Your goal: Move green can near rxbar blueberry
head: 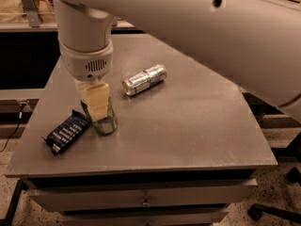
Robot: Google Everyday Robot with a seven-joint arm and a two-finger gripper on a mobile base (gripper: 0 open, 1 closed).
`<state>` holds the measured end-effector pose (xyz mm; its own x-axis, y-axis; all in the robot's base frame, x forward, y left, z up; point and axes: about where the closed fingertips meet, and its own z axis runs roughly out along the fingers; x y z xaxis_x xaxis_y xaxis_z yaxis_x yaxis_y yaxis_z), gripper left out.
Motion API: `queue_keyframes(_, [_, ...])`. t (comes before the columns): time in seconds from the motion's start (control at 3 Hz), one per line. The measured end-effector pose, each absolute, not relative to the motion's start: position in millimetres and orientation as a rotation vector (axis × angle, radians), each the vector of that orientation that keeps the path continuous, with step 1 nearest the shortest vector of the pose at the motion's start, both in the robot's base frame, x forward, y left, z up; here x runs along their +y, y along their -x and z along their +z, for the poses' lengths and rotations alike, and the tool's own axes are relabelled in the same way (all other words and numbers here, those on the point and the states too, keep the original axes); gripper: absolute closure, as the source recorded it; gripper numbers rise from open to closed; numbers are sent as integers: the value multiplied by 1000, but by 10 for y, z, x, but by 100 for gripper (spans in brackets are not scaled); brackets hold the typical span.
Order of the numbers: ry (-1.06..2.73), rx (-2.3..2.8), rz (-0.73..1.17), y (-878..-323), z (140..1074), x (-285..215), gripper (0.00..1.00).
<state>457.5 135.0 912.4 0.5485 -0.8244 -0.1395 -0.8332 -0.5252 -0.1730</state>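
gripper (98, 111) hangs at the left of the frame, under the round white wrist of the big arm (197, 27) that crosses the top of the picture. its cream fingers (95, 100) are opening around the green can (109, 124), which stands a little tilted, with its lower end at the grey table (188, 126); i cannot tell if it touches the surface. the rxbar blueberry (67, 132) lies flat at the lower left, just beside the can on its left side, with a small gap between them. a silver can (144, 79) lies on its side near the middle of the table, up and to the right of the gripper, apart from both.
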Motion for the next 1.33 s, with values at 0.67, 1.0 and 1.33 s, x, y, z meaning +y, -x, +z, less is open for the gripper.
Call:
queue_keyframes(0.67, [2559, 1388, 56, -4578, 9125, 1379, 13])
queue_keyframes(1.0, [2556, 1384, 55, -4579, 9125, 1391, 0])
queue_keyframes(1.33, [2554, 1382, 55, -4578, 9127, 1393, 0])
